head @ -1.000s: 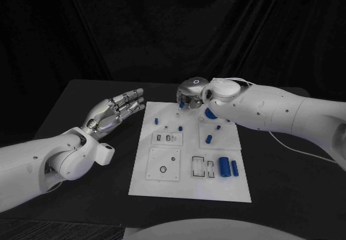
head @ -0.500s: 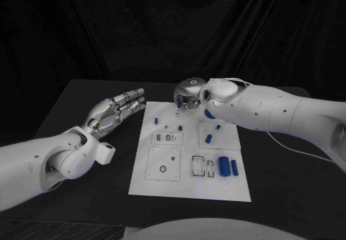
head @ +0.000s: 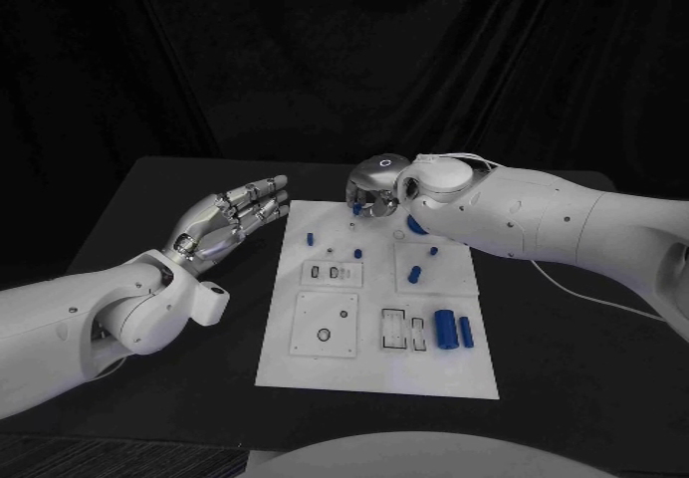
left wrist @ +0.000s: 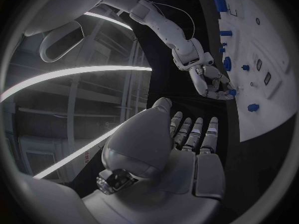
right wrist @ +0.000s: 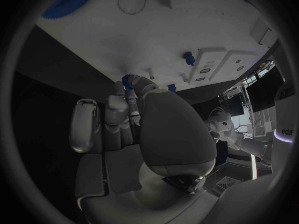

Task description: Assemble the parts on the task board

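The board [head: 376,373] lies flat in the middle of the black bench [head: 143,199], with its long side running away from the robot.

The right hand [head: 374,189] is at the far edge of the board, with its fingers curled downward. In the right wrist view a small blue part [right wrist: 129,79] sits at the fingertips [right wrist: 118,92], right at the board's edge. The left wrist view also shows blue at the tips of this hand [left wrist: 209,82]. It seems that the hand pinches this part, but the view is poor and I cannot say it for sure.

The left hand [head: 230,221] is above the bench just beside the board's left edge, near the far corner. Its fingers are straight and a little apart, the palm is turned sideways, and it holds nothing.

On the board there are several blue parts. Two cylinders [head: 454,331] lie side by side near the right edge, beside a rectangular slot [head: 393,332]. A short peg [head: 415,276] and a smaller one [head: 435,253] are in a square field further back. A round blue piece [head: 416,227] lies just beside the right arm. A small peg [head: 311,239] stands near the far left corner.

Some letters at the rim of the right wrist view are too small to read.
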{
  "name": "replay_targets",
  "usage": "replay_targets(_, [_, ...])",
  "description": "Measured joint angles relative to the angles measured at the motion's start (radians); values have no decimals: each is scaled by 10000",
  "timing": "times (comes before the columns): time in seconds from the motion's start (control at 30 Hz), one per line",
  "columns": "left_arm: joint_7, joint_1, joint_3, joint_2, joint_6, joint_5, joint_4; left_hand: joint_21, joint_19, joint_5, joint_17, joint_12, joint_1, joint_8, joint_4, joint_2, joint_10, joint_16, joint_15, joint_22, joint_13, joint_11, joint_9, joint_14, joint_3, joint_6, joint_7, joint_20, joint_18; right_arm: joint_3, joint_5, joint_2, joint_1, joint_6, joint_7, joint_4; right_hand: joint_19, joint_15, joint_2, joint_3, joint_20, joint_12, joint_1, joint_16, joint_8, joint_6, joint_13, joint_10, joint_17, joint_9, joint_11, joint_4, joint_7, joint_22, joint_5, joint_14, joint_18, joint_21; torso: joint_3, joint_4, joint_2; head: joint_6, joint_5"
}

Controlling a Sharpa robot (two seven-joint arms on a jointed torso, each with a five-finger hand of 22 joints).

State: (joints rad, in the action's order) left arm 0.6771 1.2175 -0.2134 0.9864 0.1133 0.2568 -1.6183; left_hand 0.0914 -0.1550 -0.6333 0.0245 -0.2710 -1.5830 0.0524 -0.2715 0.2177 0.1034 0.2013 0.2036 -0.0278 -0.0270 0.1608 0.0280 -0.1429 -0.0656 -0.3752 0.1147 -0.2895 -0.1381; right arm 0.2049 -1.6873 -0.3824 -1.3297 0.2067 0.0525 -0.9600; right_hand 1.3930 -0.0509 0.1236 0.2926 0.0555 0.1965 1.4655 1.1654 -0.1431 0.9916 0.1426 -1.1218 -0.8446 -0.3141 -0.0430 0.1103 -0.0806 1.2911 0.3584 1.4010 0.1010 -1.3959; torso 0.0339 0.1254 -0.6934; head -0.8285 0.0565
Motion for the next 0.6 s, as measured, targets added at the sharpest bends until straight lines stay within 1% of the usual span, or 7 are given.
replay_targets(0.03, [-1, 0, 0, -1, -1, 0, 2, 0, 0, 0, 0, 0, 0, 0, 0, 0, 0, 0, 0, 0, 0, 0, 0, 0, 0, 0, 0, 0, 0, 11, 0, -9, 26, -34, -18, 0, -1, -26, 0, 0, 1, -100, 0, 0, 59, -4, -3, 5, 2, 46, 0, 0, 0, -1, 0, -27, 0, 0, 0, 0, 0, -10, -1])
replay_targets(0.07, [-3, 0, 0, -2, -3, 0, 4, 0, 0, 0, 0, 0, 0, 0, 0, 0, 0, 0, 0, 0, 0, 0, 0, 0, 0, 0, 0, 0, 0, 13, 0, -14, 44, -61, -33, 0, -2, -32, 0, 0, 2, -116, 0, 0, 172, -6, -3, 3, 3, 167, 0, 0, 2, -1, 0, -33, 0, 1, 0, 0, 0, -19, -1])
replay_targets(0.1, [-4, 0, 0, -4, -5, 0, 5, 0, 0, 0, 0, 0, 0, 0, 0, 0, 0, 0, 0, 0, 0, 0, 1, 0, 0, 0, 0, 0, 0, 13, 0, -15, 52, -91, -53, 0, -49, -32, 0, 0, 48, -117, 0, 0, 185, -6, -3, 3, 11, 181, -1, 0, 2, -1, 0, -36, 0, 1, -1, 0, 0, -28, -1])
replay_targets(0.2, [-9, 0, 0, -8, -11, 0, 11, 0, 0, 0, 0, 0, 0, 0, 0, 0, 0, 0, 0, 0, 0, 0, 1, 0, 0, 0, 1, 0, 0, 11, 0, -18, 52, -155, -96, 0, -53, -31, 0, 0, 50, -117, 0, 0, 185, -6, -2, 3, 19, 181, 0, 0, 2, -2, 0, -37, 1, 2, -2, 0, 0, -50, 4])
replay_targets(0.23, [-11, 0, 0, -10, -14, 0, 14, 0, 0, 0, 0, 0, 0, 0, 0, 0, 0, 0, 0, 0, 0, 0, 1, 0, 0, 0, 1, 0, 0, 10, 0, -22, 52, -180, -112, 0, -53, 37, 0, 0, 50, -117, 0, -1, 185, -6, -3, 3, 38, 181, 0, 0, 2, -2, 0, -106, 0, 3, -3, 0, 0, -55, 4])
replay_targets(0.6, [-28, -2, 0, -32, -49, 1, 35, 0, 0, 0, 0, 0, 0, 0, 0, 0, 0, 0, 0, 0, 0, 0, 2, 0, 0, 1, 2, 0, 0, 11, 0, -74, 58, -345, -190, -33, -95, 34, 0, 1, 11, -116, 0, -1, 185, -8, 0, 20, 78, 181, 16, -1, 2, -3, -1, -104, 0, 99, -5, 0, 0, -110, 17])
